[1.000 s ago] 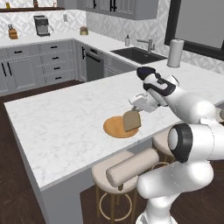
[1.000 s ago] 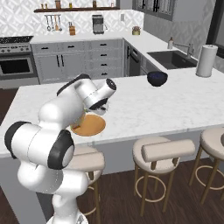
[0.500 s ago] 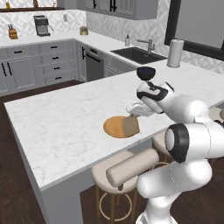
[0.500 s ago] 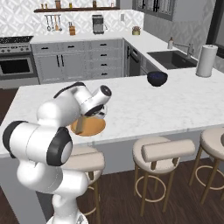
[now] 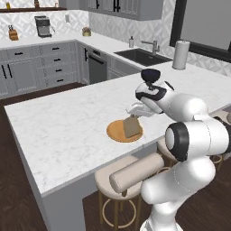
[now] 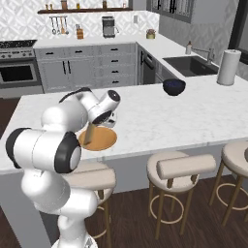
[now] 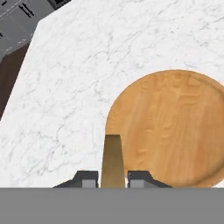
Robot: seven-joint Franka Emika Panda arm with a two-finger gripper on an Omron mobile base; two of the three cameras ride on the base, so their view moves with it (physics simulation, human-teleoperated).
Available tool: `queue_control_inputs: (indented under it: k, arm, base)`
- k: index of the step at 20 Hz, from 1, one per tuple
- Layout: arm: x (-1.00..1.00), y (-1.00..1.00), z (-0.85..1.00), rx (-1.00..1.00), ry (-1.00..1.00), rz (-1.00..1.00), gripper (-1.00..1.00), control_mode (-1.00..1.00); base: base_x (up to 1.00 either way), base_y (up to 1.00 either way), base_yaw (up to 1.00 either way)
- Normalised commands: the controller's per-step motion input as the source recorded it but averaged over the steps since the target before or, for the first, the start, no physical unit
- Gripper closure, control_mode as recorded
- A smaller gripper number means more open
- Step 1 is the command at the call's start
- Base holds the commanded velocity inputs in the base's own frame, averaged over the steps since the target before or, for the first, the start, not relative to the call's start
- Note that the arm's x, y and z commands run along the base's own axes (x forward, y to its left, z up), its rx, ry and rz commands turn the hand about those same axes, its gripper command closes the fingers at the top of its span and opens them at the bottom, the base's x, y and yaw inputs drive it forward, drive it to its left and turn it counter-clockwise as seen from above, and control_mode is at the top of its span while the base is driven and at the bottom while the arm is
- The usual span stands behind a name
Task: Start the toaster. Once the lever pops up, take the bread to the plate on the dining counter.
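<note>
1. White marble covers the long tabletop [image 5: 67,117], and it sits in a kitchen with grey cupboards and dark wood floor.
2. Round beige stools [image 6: 177,167] stand along the near side of the tabletop.
3. A flat round plate [image 5: 118,132] that looks like wood lies on the tabletop, close to the near edge.
4. The white robot arm bends over the tabletop and its hand [image 5: 133,116] hangs just above the plate.
5. The hand is pinching the bread [image 5: 131,127], a small tan-brown slice, between its two fingers.
6. The bread stands on its edge, nearly upright, and reaches down over the plate.
7. In the hand view, the bread [image 7: 113,161] shows as a thin brown strip between the two dark finger tips [image 7: 85,178], and it lies over the plate's [image 7: 175,127] left rim.
8. I cannot tell if the bread's bottom edge is touching the plate yet.
9. A dark bowl [image 6: 174,86] sits farther back on the tabletop, well apart from the plate.
10. A paper towel roll [image 6: 228,67] stands by the sink [image 6: 190,65] on the back counter.
</note>
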Motion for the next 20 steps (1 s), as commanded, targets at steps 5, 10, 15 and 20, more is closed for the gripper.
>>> queue_control_inputs:
  k: [5,10,15,20]
  arm:
    - [0.40,0.00,-0.38,-0.10,0.00,0.00,1.00,-1.00]
    - [0.36,0.00,-0.26,0.00,0.00,0.00,1.00,-1.00]
    - [0.31,0.01,-0.08,0.00,0.00,0.00,1.00,-1.00]
    - [0.15,0.02,0.00,0.00,0.00,0.00,1.00,-1.00]
  base:
    - [0.00,0.00,0.00]
    - [0.00,0.00,0.00]
    - [0.00,0.00,0.00]
    - [0.00,0.00,0.00]
